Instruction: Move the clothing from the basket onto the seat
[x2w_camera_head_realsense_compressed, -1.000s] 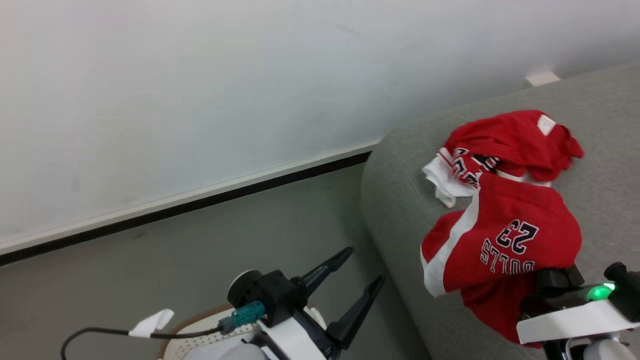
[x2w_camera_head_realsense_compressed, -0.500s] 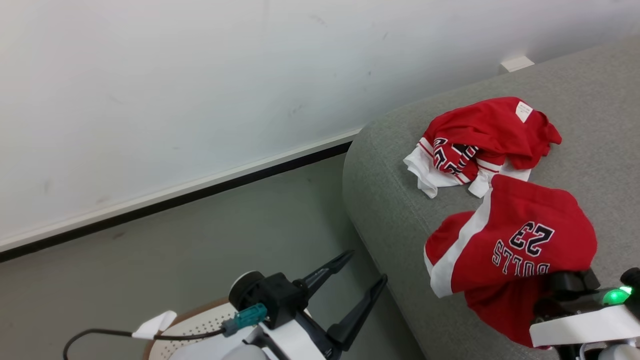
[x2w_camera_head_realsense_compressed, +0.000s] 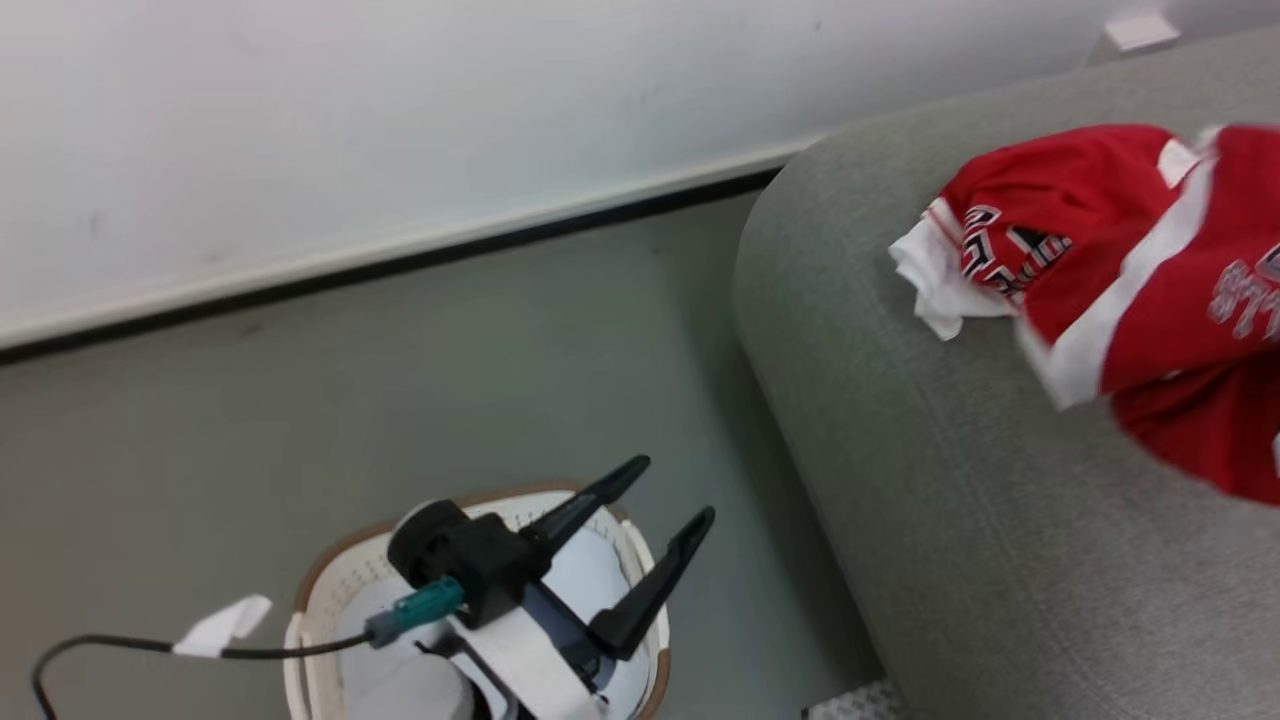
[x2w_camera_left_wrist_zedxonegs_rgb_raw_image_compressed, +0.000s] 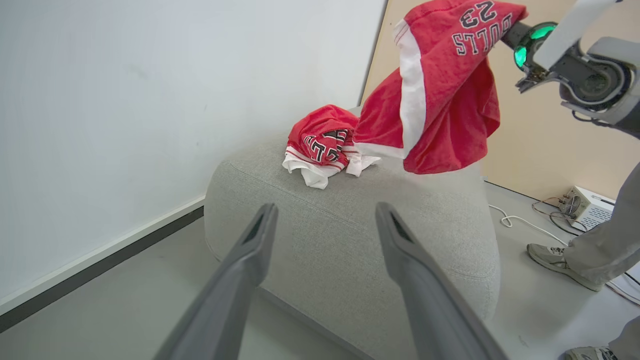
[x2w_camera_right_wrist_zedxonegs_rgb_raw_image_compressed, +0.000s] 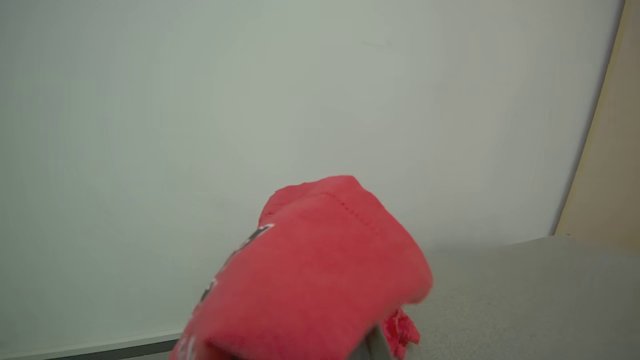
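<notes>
**Shorts in the air above the sofa, basket down to its liner**

The basket (x2w_camera_head_realsense_compressed: 335, 565) stands on the floor beside the sofa (x2w_camera_head_realsense_compressed: 900, 450). Inside it the white liner (x2w_camera_head_realsense_compressed: 600, 580) shows under the left arm.

The left gripper (x2w_camera_left_wrist_zedxonegs_rgb_raw_image_compressed: 326, 207) hangs over the basket with its fingers spread wide, holding nothing and touching nothing.

The right gripper (x2w_camera_left_wrist_zedxonegs_rgb_raw_image_compressed: 507, 32) is up high. Its fingers are buried in red cloth, so the gap cannot be seen, but the shorts (x2w_camera_left_wrist_zedxonegs_rgb_raw_image_compressed: 440, 100) hang from it with their lower edge clear above the seat. The lettering "BULLS 23" reads upside down.

The shirt (x2w_camera_left_wrist_zedxonegs_rgb_raw_image_compressed: 320, 135) lies crumpled on the sofa, just beside the hanging shorts.

The head camera has swung since half a second ago, so more of the basket is in view. The shorts already hung in the air then, and are now a little higher. The left gripper's spread is unchanged.
</notes>
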